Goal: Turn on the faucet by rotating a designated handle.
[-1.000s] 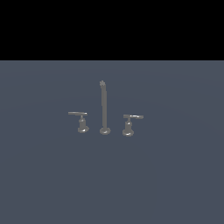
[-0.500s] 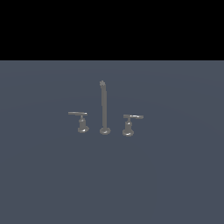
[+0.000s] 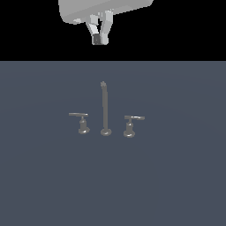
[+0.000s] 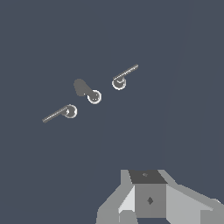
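The faucet is a small grey three-piece set on the dark floor. Its tall thin spout [image 3: 105, 108] stands in the middle. The designated handle [image 3: 130, 126] stands at the exterior view's right of the spout, lever pointing right. The twin handle [image 3: 80, 122] stands at the left, arm jutting left. My gripper [image 3: 99, 39] hangs high above and in front of the set, fingers together, holding nothing. The wrist view looks down on the spout [image 4: 87, 91], the designated handle [image 4: 63, 113] and the twin [image 4: 122, 78], with my gripper [image 4: 148, 199] well apart from them.
The set stands on a flat dark blue-grey floor [image 3: 176, 176]. Nothing else shows around it. The background above the floor is black.
My gripper has come into the exterior view at the top; it did not show in the earlier frames. The faucet and both handles have not moved.
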Action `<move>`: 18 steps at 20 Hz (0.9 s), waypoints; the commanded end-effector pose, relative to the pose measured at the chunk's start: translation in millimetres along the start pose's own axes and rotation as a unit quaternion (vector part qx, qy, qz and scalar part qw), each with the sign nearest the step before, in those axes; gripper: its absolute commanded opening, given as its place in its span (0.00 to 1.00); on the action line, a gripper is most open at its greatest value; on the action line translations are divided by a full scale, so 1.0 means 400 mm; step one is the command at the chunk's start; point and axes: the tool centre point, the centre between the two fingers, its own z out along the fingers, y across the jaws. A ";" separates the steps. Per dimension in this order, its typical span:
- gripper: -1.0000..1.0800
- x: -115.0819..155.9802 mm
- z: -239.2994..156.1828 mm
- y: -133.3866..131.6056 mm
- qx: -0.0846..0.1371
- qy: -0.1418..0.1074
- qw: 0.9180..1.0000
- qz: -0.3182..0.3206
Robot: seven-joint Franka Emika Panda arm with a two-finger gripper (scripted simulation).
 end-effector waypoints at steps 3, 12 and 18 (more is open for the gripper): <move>0.00 0.052 0.071 -0.025 0.001 0.000 0.998 0.060; 0.00 0.163 0.209 -0.054 0.001 -0.001 0.985 0.174; 0.00 0.241 0.302 -0.058 0.001 -0.001 0.968 0.250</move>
